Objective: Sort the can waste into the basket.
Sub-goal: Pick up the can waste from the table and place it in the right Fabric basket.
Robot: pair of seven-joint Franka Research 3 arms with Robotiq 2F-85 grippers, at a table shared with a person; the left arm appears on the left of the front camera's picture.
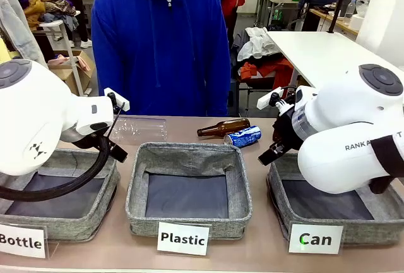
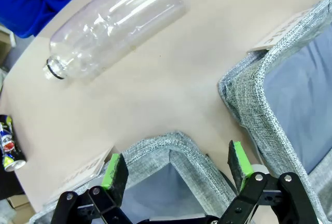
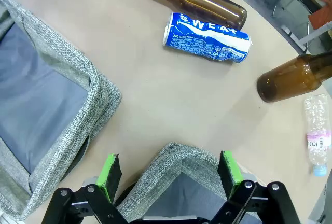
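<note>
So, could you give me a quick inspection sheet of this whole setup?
Surface: tan table, three baskets.
Job's things: blue can and crushed can lie on table, outside Can basket.
Clutter: brown bottle by blue can; clear bottle lying down.
Pincers: left pincer, right pincer, both open, empty.
Cables: black cable loops under left arm.
Surroundings: person in blue hoodie opposite.

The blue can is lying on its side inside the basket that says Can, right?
Not quite. The blue can is lying on its side, but it is on the table beside a brown bottle, beyond the Can basket, not inside it. The front view shows this.
</note>
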